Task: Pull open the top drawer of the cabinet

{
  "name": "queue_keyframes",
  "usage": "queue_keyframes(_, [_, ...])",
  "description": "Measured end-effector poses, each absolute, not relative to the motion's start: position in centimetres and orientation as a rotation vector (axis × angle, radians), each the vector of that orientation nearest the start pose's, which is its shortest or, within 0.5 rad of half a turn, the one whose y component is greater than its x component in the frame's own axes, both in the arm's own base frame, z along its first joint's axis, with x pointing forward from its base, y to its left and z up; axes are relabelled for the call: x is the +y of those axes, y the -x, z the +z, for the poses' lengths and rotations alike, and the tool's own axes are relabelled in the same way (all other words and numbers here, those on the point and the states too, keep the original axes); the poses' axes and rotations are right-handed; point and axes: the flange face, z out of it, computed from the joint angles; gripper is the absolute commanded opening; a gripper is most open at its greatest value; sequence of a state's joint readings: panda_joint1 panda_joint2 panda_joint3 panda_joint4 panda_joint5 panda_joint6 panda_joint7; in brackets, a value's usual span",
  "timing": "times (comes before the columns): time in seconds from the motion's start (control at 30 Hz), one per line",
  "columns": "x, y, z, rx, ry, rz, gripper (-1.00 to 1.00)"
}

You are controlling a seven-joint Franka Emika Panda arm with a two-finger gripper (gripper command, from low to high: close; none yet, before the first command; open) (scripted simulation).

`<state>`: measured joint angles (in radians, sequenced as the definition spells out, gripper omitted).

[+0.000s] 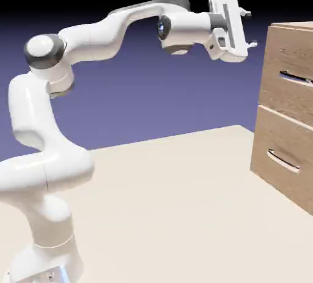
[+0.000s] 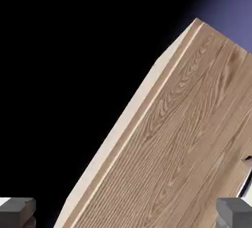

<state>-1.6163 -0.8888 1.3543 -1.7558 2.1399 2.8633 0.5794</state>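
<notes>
While claw [image 1: 249,29] hangs wide — top drawer [image 1: 287,83] apart, flush in cabinet [image 1: 278,172].

White arm [image 1: 73,37] with grey joint bands, white gripper [image 1: 249,30] with small grey fingertips [image 2: 17,211], light tan wood-grain cabinet [image 1: 292,80], pale cream edge along its top, cream table [image 1: 183,208], blue-violet backdrop fading to black.
</notes>
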Motion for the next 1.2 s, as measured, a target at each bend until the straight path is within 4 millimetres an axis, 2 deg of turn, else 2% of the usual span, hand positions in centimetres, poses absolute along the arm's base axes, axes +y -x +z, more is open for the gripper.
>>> queue_keyframes(0.23, [7.3,-64.0,57.4,1.431,0.833,-0.841,0.00])
queue_keyframes(0.5, [5.1,-70.2,48.9,1.482,0.615,-0.613,0.00])
queue_keyframes(0.53, [5.1,-70.2,48.9,1.482,0.615,-0.613,0.00])
queue_keyframes(0.8, [5.2,-74.9,49.0,1.482,0.616,-0.614,0.00])
queue_keyframes(0.83, [5.2,-75.2,48.9,1.482,0.615,-0.613,-1.00])
queue_keyframes(0.9, [5.2,-75.2,48.9,1.482,0.615,-0.613,-1.00])
queue_keyframes(1.2, [5.1,-70.0,48.9,1.482,0.614,-0.613,-1.00])
